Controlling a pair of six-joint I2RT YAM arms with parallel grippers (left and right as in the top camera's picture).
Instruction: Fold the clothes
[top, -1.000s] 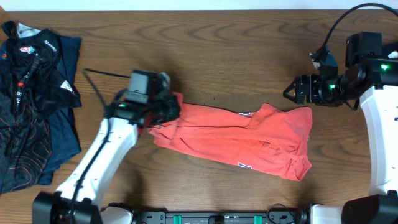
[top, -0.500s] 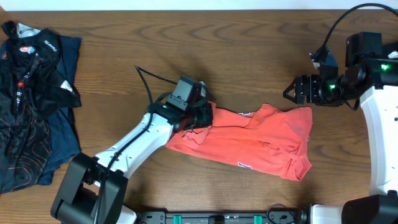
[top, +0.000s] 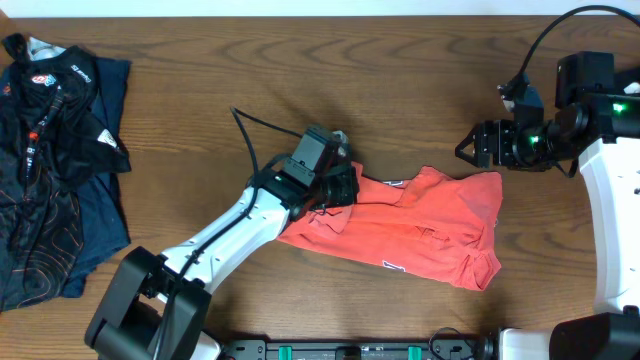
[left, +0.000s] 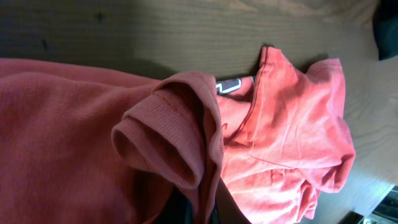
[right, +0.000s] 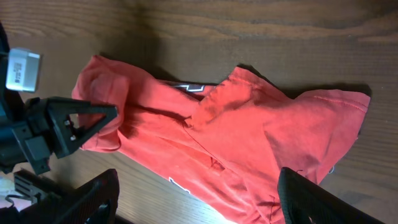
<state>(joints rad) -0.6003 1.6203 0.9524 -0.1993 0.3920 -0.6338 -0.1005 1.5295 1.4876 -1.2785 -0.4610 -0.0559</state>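
The coral T-shirt (top: 420, 230) lies on the bench (top: 300, 80), folded into a long crumpled band instead of spread flat. Bits of its lettering peek out at the far edge and again at the near edge. At the shirt's left end, a thick roll of hem or sleeve is lifted and doubled over toward the middle. The left wrist view shows that roll right up close, with the rest of the shirt stretching away beyond it.

The left gripper (top: 345, 190) sits at that same end, clamped tight on the raised cloth. By the look of it, this is a first fold across the shirt, and it isn't laid down yet.

The right gripper (top: 468, 145) hangs just off the shirt's far right corner. Its jaws are spread wide with nothing between them, and it is clear of the fabric.

Well off to the shirt's left, a heap of dark garments (top: 50, 150) rests at the bench edge.

My read is that the folding is well under way. The near panel is fairly flat, but the sleeves are tangled in the wrinkles and the right end is rumpled. The shirt is already folded lengthwise, and the fold across it is in progress.
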